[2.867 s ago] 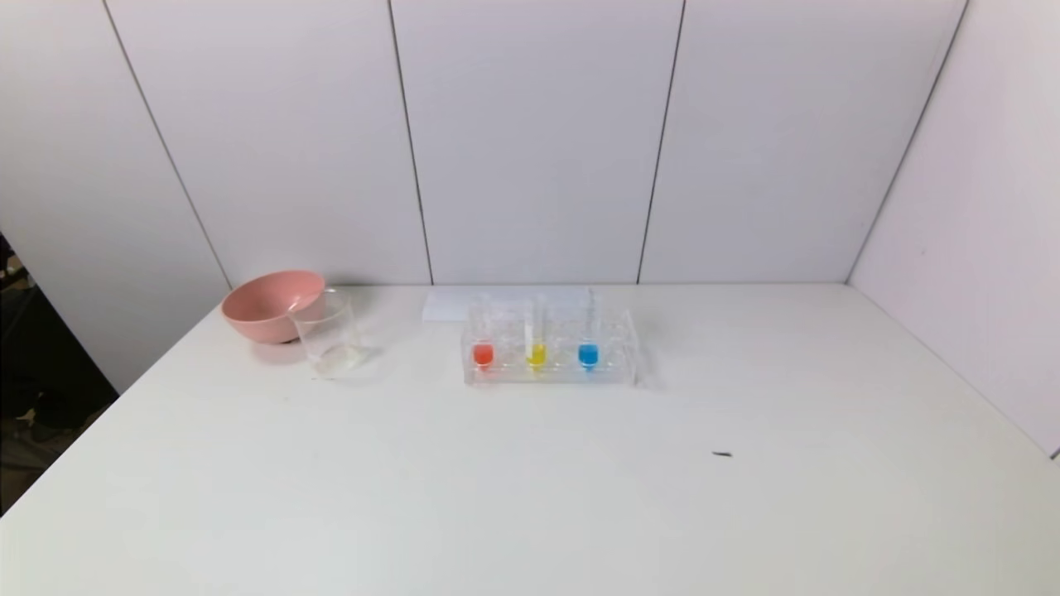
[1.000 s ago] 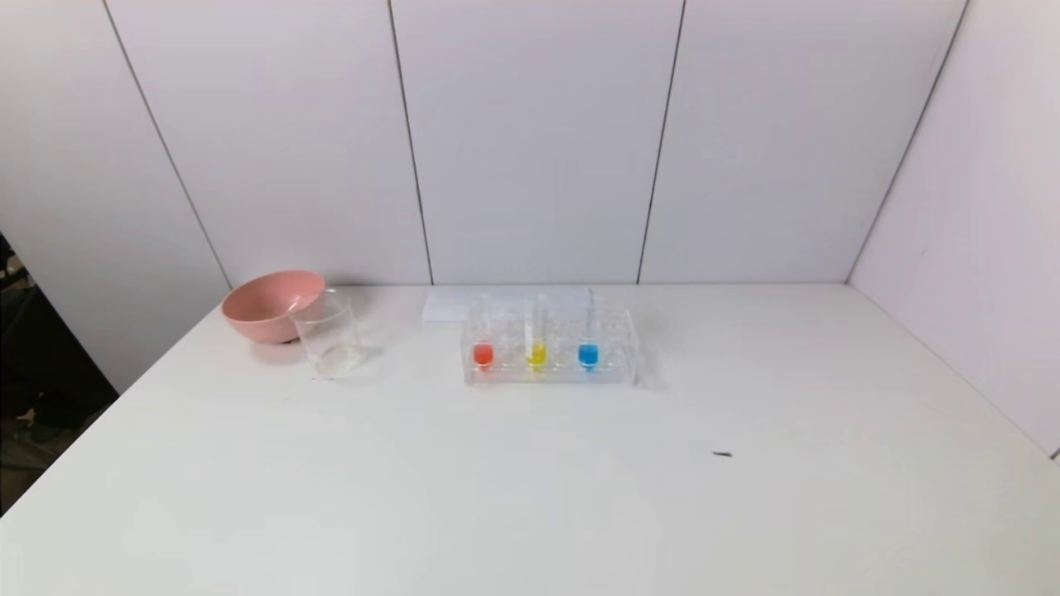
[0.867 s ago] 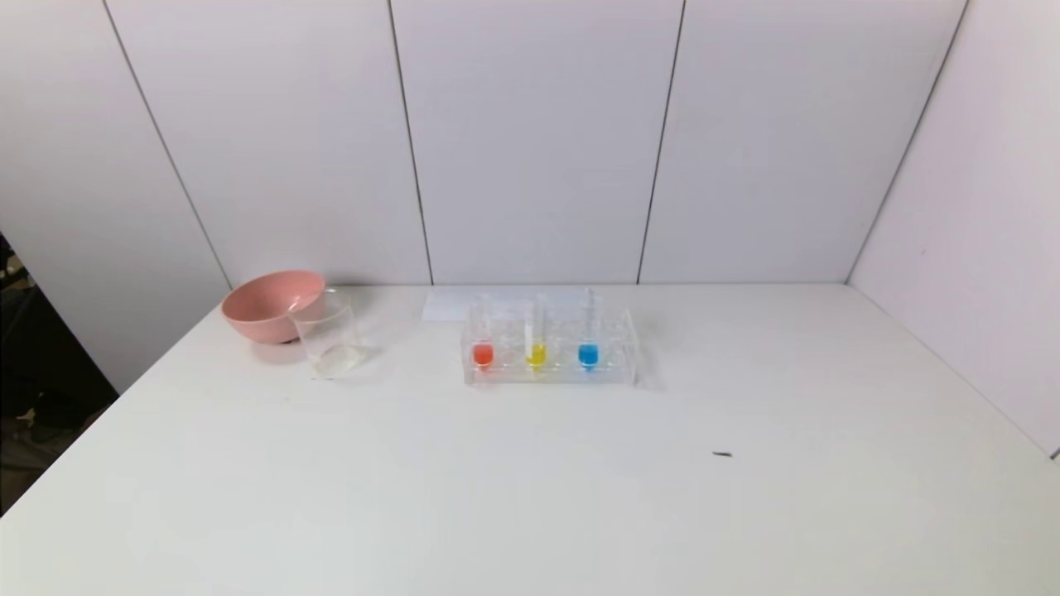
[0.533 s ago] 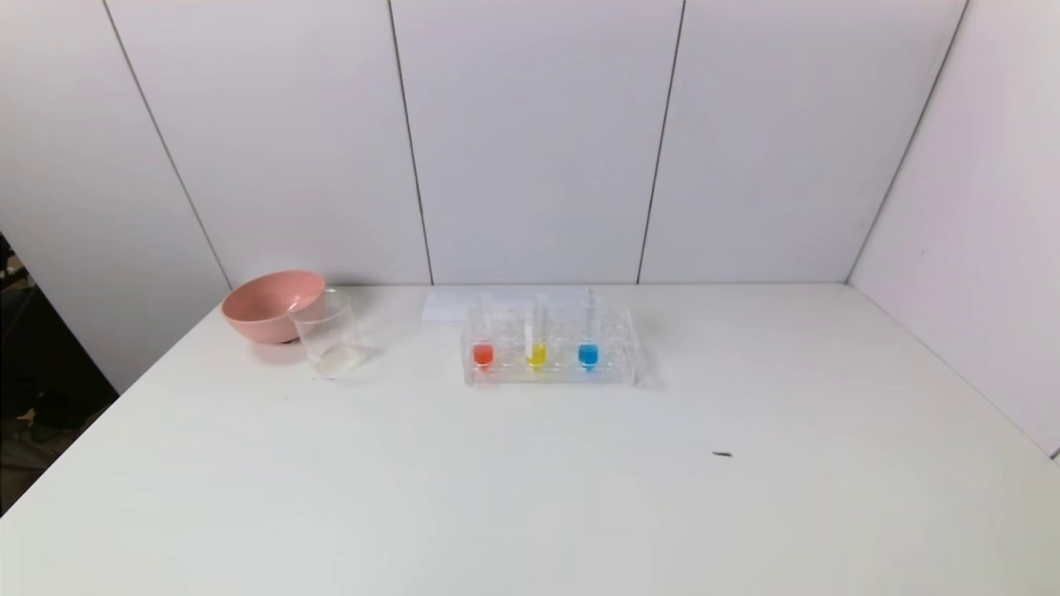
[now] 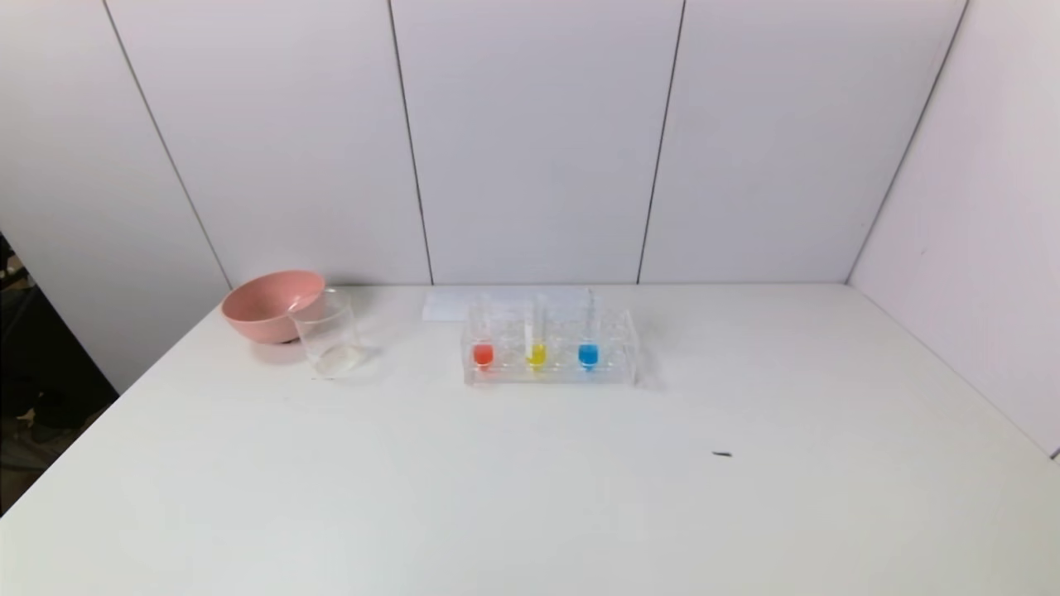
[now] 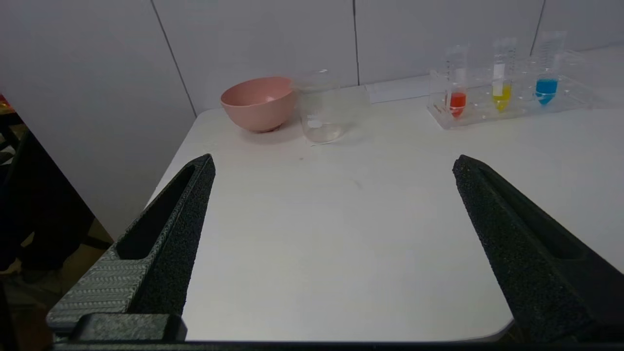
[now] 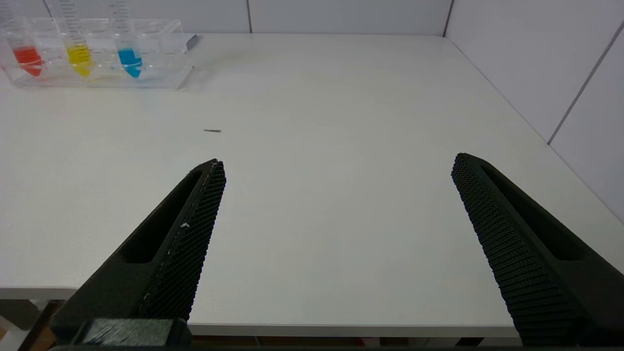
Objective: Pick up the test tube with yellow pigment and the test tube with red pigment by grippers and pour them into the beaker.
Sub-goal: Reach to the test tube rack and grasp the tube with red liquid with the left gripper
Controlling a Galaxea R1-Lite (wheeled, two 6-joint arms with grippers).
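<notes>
The red-pigment test tube point(image 5: 483, 346) and the yellow-pigment test tube point(image 5: 536, 344) stand upright in a clear rack point(image 5: 613, 372) at the table's middle back. The empty clear beaker point(image 5: 328, 335) stands left of the rack, in front of the pink bowl. Neither gripper shows in the head view. In its wrist view my left gripper point(image 6: 332, 163) is open and empty at the table's near left edge, far from the beaker point(image 6: 321, 109) and the tubes point(image 6: 456, 83). My right gripper point(image 7: 337, 163) is open and empty at the near edge, far from the tubes point(image 7: 73, 41).
A blue-liquid tube point(image 5: 588, 341) stands in the rack right of the yellow one. A pink bowl point(image 5: 267, 305) touches the beaker's back left. A white paper point(image 5: 443, 305) lies behind the rack. A small dark speck point(image 5: 722, 454) lies on the table. Walls close off the back and right.
</notes>
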